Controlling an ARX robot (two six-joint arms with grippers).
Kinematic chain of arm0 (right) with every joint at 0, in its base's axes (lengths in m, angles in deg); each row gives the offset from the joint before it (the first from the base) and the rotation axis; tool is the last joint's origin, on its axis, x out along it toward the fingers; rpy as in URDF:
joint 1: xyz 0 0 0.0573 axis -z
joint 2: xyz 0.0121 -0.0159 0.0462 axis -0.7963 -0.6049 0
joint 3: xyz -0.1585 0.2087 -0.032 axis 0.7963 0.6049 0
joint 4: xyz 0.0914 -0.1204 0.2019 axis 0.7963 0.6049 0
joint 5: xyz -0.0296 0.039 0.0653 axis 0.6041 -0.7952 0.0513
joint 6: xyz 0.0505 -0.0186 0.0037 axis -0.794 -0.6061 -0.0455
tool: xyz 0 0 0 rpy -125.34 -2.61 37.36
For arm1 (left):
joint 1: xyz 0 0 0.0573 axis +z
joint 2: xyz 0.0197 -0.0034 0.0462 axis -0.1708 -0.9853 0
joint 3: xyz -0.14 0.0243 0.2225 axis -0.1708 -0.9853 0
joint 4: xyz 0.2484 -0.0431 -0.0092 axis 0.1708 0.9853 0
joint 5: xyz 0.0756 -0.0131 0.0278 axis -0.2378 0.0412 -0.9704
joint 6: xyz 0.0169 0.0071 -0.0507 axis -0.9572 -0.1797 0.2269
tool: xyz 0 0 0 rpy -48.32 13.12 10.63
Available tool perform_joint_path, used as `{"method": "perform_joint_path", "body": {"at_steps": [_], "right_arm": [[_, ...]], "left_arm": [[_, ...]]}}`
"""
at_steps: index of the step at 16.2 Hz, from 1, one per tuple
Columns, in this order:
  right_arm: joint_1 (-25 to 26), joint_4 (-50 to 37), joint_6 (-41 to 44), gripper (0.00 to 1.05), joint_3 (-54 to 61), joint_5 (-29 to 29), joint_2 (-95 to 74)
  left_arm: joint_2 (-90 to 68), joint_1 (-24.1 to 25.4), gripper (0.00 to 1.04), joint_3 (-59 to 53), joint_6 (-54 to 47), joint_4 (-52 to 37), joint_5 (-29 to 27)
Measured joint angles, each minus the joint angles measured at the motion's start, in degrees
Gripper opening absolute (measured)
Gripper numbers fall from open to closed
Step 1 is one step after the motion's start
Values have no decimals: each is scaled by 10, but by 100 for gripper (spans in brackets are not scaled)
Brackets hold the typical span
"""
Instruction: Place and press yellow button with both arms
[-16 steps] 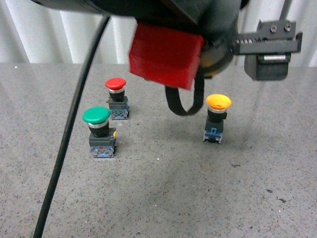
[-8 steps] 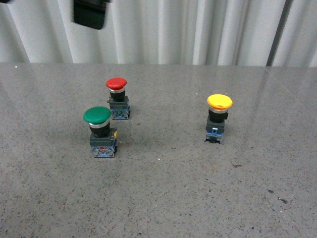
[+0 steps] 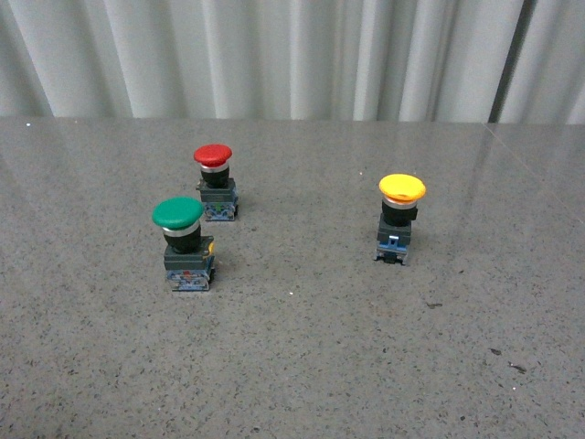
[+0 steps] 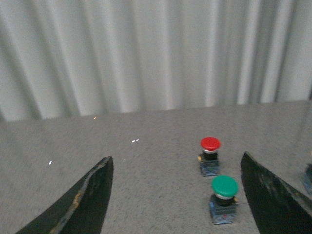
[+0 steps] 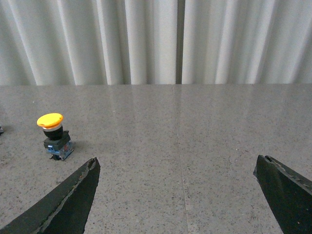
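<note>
Both arms are out of the front view, so nothing is touching the buttons.

Left gripper (image 4: 176, 158): jaws wide apart, nothing between them. Right gripper (image 5: 176, 159): the same, spread and empty.

Yellow button (image 3: 399, 218) stands upright on the table (image 3: 302, 366), in the right half and somewhat nearer the far edge than the near one. The right wrist view shows it (image 5: 53, 135) well ahead of the jaws and off to one side of their gap. Green button (image 3: 183, 242) and red button (image 3: 216, 181) sit close together in the left half, well apart from the yellow one.

Judgement: this is the end of the job, with both arms withdrawn. Whether the cap has been pressed can't be told.

The next move calls for the right arm to stay back and leave the button standing. The left arm stays back as well. The base is narrow and the cap wide, so an off-axis push could tip it.
</note>
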Motion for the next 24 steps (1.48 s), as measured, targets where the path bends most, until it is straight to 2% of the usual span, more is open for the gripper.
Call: {"method": "perform_joint_path", "body": {"at_steps": [1, 2, 3, 4, 6, 11, 12, 13, 14, 15, 24], "right_arm": [[0, 1, 0, 98, 0, 0, 0], [0, 1, 0, 98, 0, 0, 0], [0, 0, 0, 98, 0, 0, 0], [0, 1, 0, 98, 0, 0, 0], [0, 1, 0, 98, 0, 0, 0], [0, 1, 0, 98, 0, 0, 0], [0, 0, 0, 98, 0, 0, 0], [0, 1, 0, 98, 0, 0, 0], [0, 1, 0, 98, 0, 0, 0], [0, 0, 0, 98, 0, 0, 0], [0, 1, 0, 98, 0, 0, 0]], "left_arm": [[62, 67, 57, -81, 54, 14, 55], [120, 153, 25, -104, 71, 28, 141], [142, 191, 7, -117, 75, 38, 178], [161, 207, 2, -126, 77, 64, 193], [215, 217, 2, -138, 78, 116, 211], [239, 236, 2, -143, 78, 112, 230], [240, 251, 2, -142, 78, 110, 239], [245, 281, 2, -146, 78, 119, 273], [252, 332, 2, -153, 77, 121, 326], [253, 354, 2, -156, 78, 120, 328], [277, 348, 2, -178, 79, 117, 340]]}}
